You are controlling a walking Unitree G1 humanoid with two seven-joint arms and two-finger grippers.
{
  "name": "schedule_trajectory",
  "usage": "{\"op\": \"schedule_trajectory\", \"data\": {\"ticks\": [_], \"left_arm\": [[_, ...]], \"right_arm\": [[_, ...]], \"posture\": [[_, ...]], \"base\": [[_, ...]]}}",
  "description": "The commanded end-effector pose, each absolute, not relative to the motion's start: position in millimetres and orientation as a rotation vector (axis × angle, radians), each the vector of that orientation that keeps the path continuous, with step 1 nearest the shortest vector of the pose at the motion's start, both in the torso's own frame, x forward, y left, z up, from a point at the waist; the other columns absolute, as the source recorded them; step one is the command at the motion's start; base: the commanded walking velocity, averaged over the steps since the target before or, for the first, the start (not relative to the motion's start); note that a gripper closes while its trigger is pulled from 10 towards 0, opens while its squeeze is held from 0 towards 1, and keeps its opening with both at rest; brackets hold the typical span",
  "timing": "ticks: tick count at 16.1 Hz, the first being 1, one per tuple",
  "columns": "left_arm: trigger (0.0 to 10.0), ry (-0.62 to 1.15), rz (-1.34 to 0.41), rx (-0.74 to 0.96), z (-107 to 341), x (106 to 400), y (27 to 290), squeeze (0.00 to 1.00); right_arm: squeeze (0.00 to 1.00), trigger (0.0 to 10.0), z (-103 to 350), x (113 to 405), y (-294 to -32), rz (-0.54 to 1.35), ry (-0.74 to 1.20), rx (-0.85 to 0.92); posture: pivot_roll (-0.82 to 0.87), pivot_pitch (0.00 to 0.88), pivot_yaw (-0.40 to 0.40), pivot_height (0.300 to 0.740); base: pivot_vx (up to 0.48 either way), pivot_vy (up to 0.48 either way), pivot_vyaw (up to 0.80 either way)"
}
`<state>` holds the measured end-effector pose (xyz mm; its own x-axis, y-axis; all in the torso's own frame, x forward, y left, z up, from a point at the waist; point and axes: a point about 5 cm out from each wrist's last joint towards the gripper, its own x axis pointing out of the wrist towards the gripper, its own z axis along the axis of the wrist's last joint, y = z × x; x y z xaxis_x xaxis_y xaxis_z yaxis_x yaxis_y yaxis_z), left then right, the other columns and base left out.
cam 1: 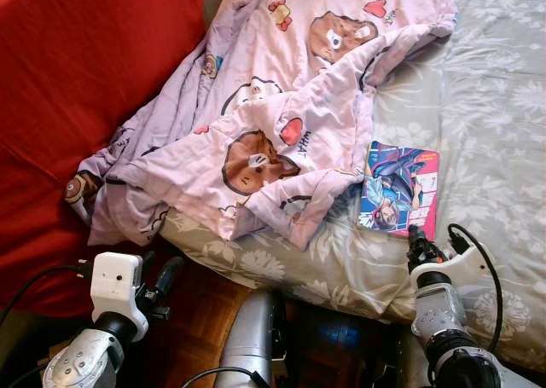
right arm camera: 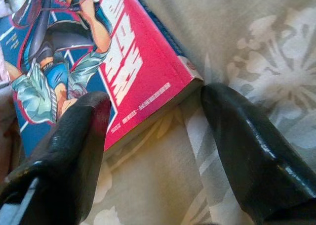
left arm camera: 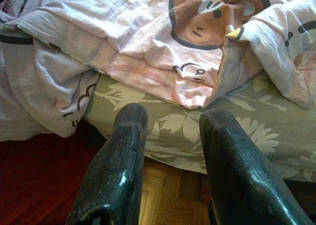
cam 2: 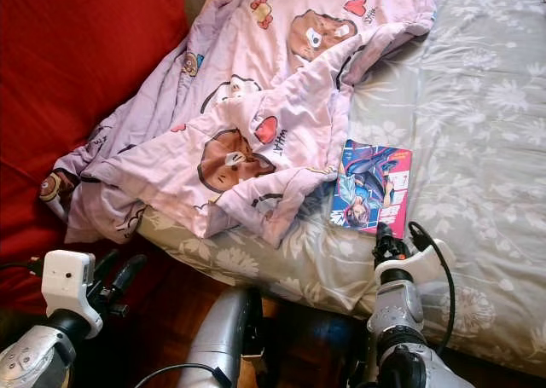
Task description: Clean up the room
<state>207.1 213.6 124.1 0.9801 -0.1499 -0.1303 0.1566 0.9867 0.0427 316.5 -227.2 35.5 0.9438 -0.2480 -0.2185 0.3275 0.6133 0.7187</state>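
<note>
Right gripper (right arm camera: 153, 131) sits low at the bed (cam 1: 495, 132) edge, fingers spread w/ the near corner of a manga book (cam 1: 399, 188) between them, not closed on it. Book lies flat on the floral sheet, just beside a rumpled lilac bear-print blanket (cam 1: 281, 124). Left gripper (left arm camera: 170, 151) hovers spread over wood floor (left arm camera: 168, 195) near the blanket's hanging edge.

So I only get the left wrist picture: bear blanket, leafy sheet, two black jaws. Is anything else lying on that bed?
Observer: Yes, a comic book lies flat on the sheet, beside the blanket.
Operator: Is the other arm near it?
Observer: The right gripper sits at the book's near corner, jaws open, one over the cover.
Operator: What's left of the bed?
Observer: A red cloth, partly under the blanket's hanging edge.
</note>
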Motion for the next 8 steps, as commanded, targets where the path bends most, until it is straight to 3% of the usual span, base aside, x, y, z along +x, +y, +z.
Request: {"op": "schedule_trajectory", "data": {"ticks": [1, 8], "left_arm": [[10.0, 0.159, -0.121, 0.077, 122.5, 199.6, 224.3, 0.00], [10.0, 0.174, -0.117, 0.086, 125.4, 192.1, 226.0, 0.00]], "right_arm": [[0.00, 10.0, 22.3, 308.5, -220.9, -0.363, 0.149, 0.905], [0.00, 10.0, 24.0, 305.9, -236.6, -0.428, 0.080, 1.040]], "posture": [[0.34, 0.395, 0.239, 0.625], [0.36, 0.415, 0.248, 0.625]], "base": [[0.000, 0.000, 0.00], [0.000, 0.000, 0.00]]}}
